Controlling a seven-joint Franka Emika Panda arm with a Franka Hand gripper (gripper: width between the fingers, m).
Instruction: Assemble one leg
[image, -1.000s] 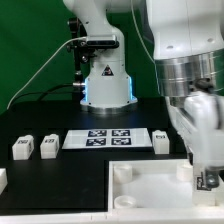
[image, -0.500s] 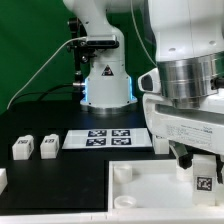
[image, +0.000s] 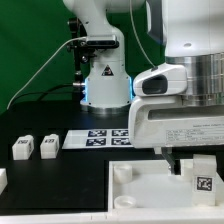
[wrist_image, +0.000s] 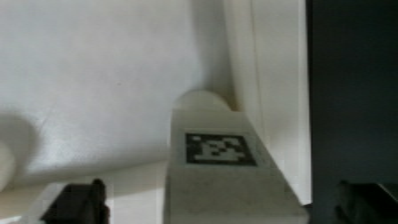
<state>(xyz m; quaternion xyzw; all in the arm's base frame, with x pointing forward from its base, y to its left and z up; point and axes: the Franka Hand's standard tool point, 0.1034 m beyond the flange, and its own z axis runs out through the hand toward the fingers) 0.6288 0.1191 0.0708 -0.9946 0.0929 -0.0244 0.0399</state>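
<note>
The leg (image: 201, 183), a small white block with a black-and-white marker, stands upright at the near corner of the large white square base (image: 140, 192) on the exterior view's right. My gripper (image: 197, 172) hangs straight over it with the leg between the fingers. In the wrist view the leg (wrist_image: 221, 150) rises between the two dark fingertips (wrist_image: 75, 200). A strip of the base shows between one fingertip and the leg, so the jaws stand apart from it. The gripper (wrist_image: 221, 205) is open around the leg.
Two more small white legs (image: 22, 148) (image: 47, 146) lie on the black table at the exterior view's left. The marker board (image: 100, 138) lies behind the base. Another white part (image: 2, 180) shows at the left edge. The arm's base (image: 105, 80) stands at the back.
The hand has turned about its vertical axis over the last second and now shows its broad face. The leg has stayed in the same spot on the base.
</note>
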